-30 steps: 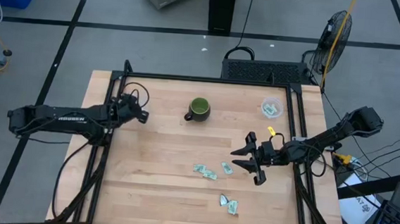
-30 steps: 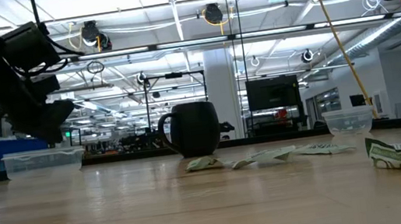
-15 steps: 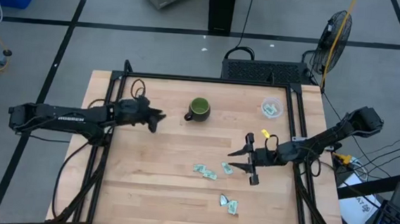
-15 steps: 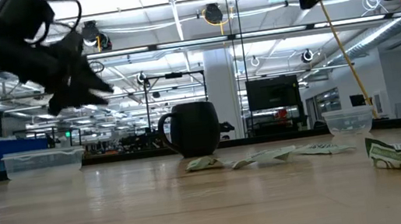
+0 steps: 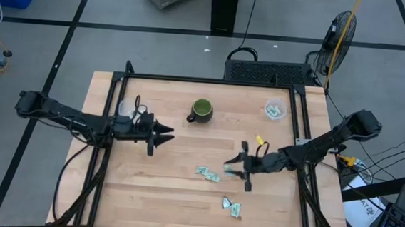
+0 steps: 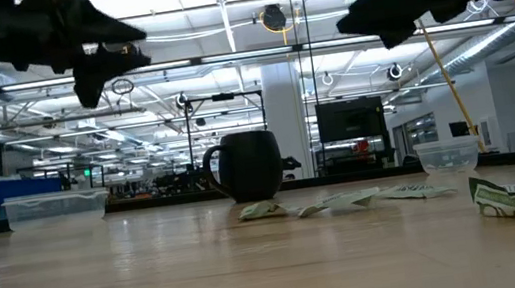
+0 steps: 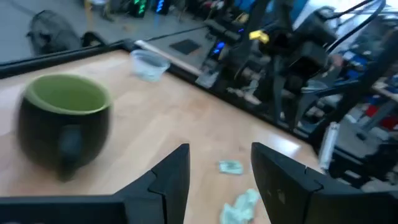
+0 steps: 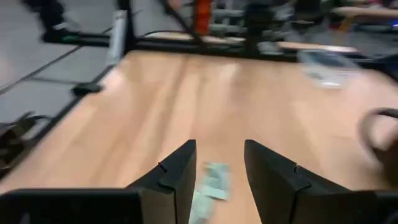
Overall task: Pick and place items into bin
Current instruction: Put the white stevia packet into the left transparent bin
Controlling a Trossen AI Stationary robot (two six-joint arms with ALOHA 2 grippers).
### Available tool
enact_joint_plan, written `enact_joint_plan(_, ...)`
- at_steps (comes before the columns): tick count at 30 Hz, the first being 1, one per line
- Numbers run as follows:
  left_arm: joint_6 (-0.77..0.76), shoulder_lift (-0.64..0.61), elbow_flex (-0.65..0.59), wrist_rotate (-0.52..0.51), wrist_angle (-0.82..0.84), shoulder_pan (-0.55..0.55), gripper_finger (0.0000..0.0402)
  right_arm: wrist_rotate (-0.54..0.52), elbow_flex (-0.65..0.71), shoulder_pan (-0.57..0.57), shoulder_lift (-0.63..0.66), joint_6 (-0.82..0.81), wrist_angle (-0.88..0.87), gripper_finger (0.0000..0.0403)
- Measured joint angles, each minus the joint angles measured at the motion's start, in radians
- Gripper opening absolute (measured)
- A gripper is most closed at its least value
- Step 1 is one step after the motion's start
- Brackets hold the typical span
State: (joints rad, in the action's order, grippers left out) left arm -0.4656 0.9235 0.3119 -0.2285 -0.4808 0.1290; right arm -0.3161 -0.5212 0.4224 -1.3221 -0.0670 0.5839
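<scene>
Several small pale green and white crinkled banknotes lie flat on the wooden table: a pair [image 5: 207,174], one [image 5: 228,170] and two more [image 5: 232,207]. They also show in the low view as banknotes [image 6: 346,200]. My right gripper [image 5: 238,166] is open and hovers just right of the middle banknote [image 8: 211,177], which shows between its fingers without touching them. My left gripper [image 5: 159,135], open, hangs above the table left of the banknotes [image 7: 230,166] and points toward them. A round clear bin [image 5: 275,109] at the far right holds a few banknotes.
A black mug with a green inside [image 5: 202,111] stands upright at the far middle, close to the left gripper's path [image 7: 62,124]. A second clear container [image 5: 126,108] sits at the far left. A black frame rail [image 5: 301,135] borders the table. Bare wood lies near the near-left corner.
My left gripper has swung from the table's left edge toward the middle, moving right and slightly nearer. My right gripper has moved left toward the banknotes and turned about its axis. The banknotes have stayed where they were.
</scene>
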Motion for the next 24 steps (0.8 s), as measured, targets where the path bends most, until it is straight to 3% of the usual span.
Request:
enact_joint_plan(6,0.080,0.138,0.011,-0.039,-0.091,0.084,0.0177,-0.001,-0.132,0.034,-0.153,0.007,-0.118,0.0128)
enact_joint_plan(14,0.188,0.452,0.165,-0.044,-0.088,0.152,0.0177,-0.002,-0.142,0.004,-0.115,0.053,-0.076,0.0128)
enact_joint_plan(24,0.293,0.805,0.482,-0.043,0.200,0.192,0.0177,0.003,-0.142,0.007,-0.077,0.060,-0.090,0.0128)
